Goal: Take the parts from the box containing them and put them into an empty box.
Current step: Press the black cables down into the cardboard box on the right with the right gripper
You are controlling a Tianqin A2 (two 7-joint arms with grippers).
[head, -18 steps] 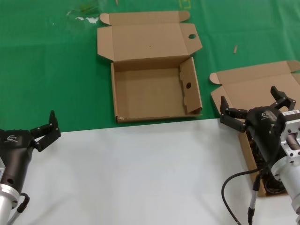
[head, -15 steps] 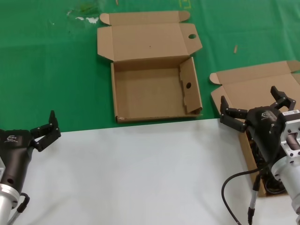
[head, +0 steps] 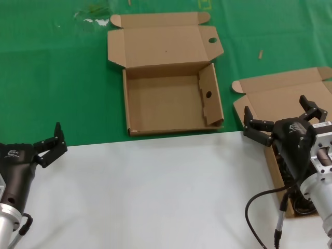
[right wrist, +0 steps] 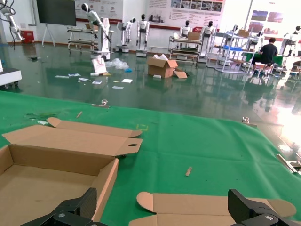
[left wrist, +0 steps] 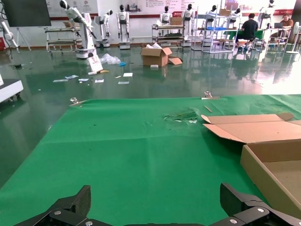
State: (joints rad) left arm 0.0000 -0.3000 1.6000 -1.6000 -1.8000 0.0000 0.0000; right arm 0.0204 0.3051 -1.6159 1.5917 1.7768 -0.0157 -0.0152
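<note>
Black cords [head: 289, 193] lie dark and glossy in the plain-lidded carton [head: 280, 96], mostly hidden under the right gripper [head: 280, 117], whose fingers are spread wide. The holed carton [head: 171, 101], flat matte cardboard, sits well left of it. The left gripper [head: 50, 143] hangs farther left, fingers wide too.

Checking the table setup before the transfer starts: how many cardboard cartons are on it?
2. The empty box lies open at centre on the green mat; the box containing them sits at the robot's right, partly hidden behind the right gripper.
</note>
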